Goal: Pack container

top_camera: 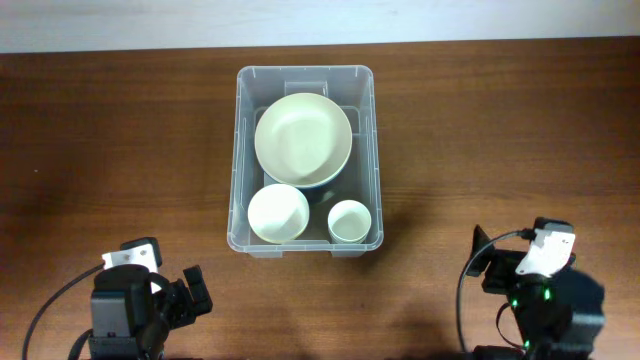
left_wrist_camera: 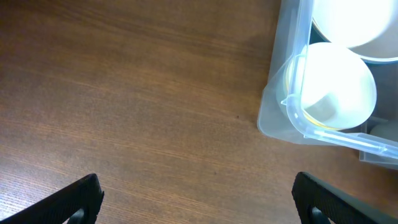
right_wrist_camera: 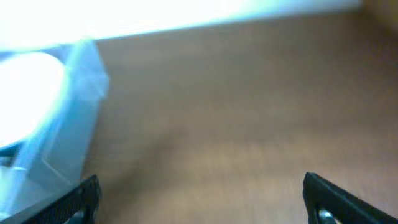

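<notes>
Container [top_camera: 240, 150] is the landmark for all of this. My left gripper [left_wrist_camera: 196, 179] has its fingers [left_wrist_camera: 81, 200] spread wide, with only table [top_camera: 120, 150] wood between them, and it sits off the container's near-left corner without touching it. My right gripper [right_wrist_camera: 200, 182] is also spread wide over bare wood, off the container's near-right corner and further from it than the left. The right wrist view is blurred, with the container wall at its left edge. The container stands upright at mid-table, beyond both grippers. Inside it, a large pale bowl [top_camera: 303, 139] fills the far half, a smaller white bowl [top_camera: 278, 213] sits in the near-left corner, and a small white cup [top_camera: 349, 220] sits in the near-right corner.
</notes>
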